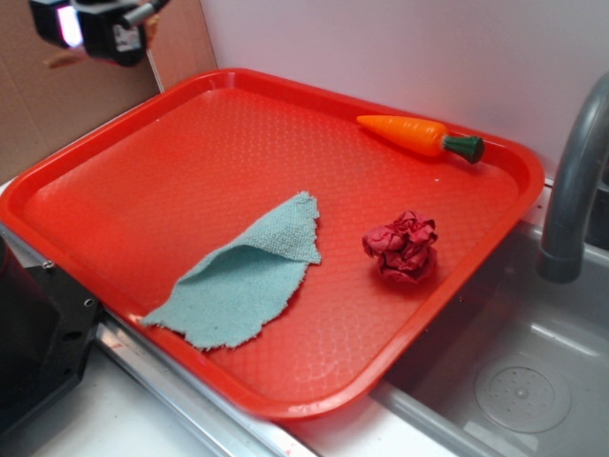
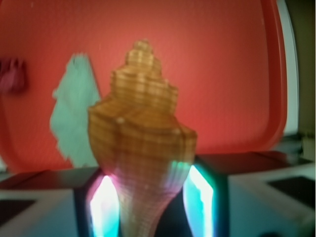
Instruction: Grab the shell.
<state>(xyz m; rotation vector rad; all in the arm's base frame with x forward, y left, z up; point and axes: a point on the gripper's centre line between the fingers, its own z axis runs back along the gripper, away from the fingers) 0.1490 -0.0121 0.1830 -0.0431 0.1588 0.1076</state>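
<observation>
One shell point(image 2: 142, 143) fills your wrist view, clenched level in the gripper point(image 2: 148, 202), apparently lifted clear above the red tray point(image 1: 114, 162) at upper left.

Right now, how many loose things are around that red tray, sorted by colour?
Orange: 1, the toy carrot
Teal: 1, the cloth
Dark red: 1, the crumpled wad
Tan: 1, the shell, held up in the gripper, off the tray
Total: 4
</observation>
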